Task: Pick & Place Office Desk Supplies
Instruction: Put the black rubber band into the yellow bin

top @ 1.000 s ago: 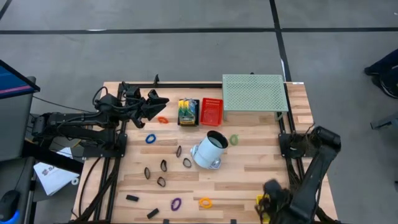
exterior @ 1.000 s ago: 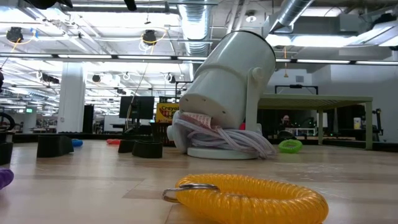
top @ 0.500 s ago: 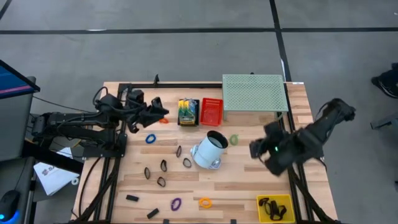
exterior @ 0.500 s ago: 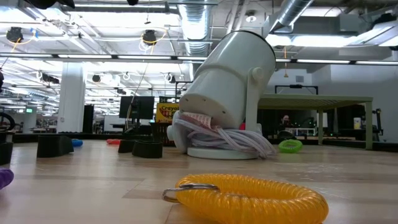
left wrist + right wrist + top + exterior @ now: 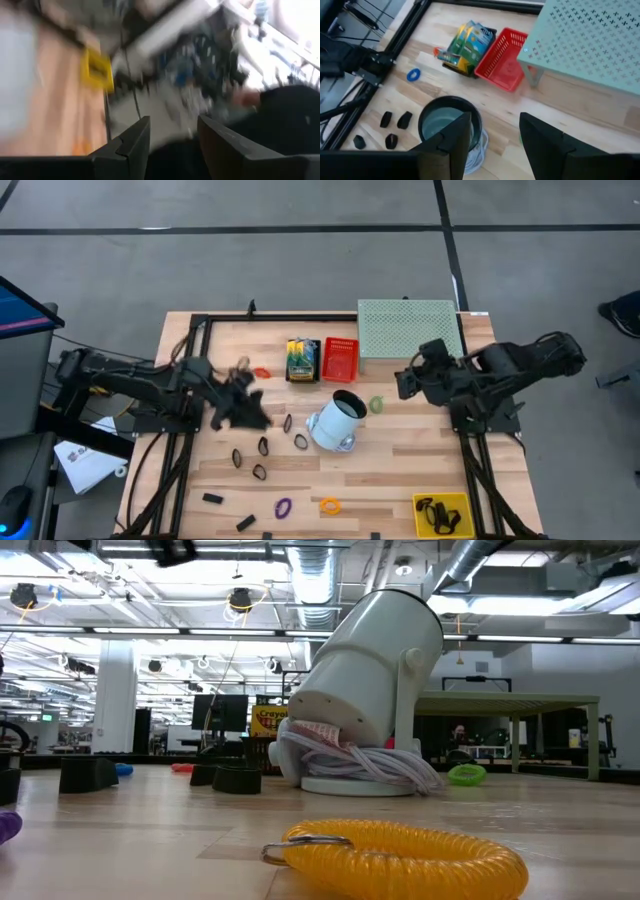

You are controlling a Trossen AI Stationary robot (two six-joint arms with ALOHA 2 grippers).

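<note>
Supplies are still mostly loose on the table [image 5: 420,460]: black binder clips [image 5: 262,446] in a bunch left of the tipped white cup [image 5: 338,420], a blue band [image 5: 413,75], an orange band [image 5: 262,371] by the crayon box [image 5: 302,359], a purple band [image 5: 283,506] and a yellow coil ring [image 5: 390,850] near the front edge, a green band [image 5: 376,405] just right of the cup. A yellow bin [image 5: 442,513] at the front right corner already has a few dark bits in it, so prob that's the drop spot, w/ the red basket [image 5: 340,358] and green mesh shelf [image 5: 408,330] at the back maybe for other stuff.

Left gripper [image 5: 243,402] is over the table's left side, above where the blue band and clips lie, fingers spread w/ nothing between them in its wrist view, which is too smeared to place any item vs the jaws. Looks like it's lining up for a grab there, imo.

Right gripper [image 5: 412,377] hangs over the right side below the shelf, jaws apart and empty. Cup, basket and crayon box sit ahead of it; green band is closest but not between the fingers.
</note>
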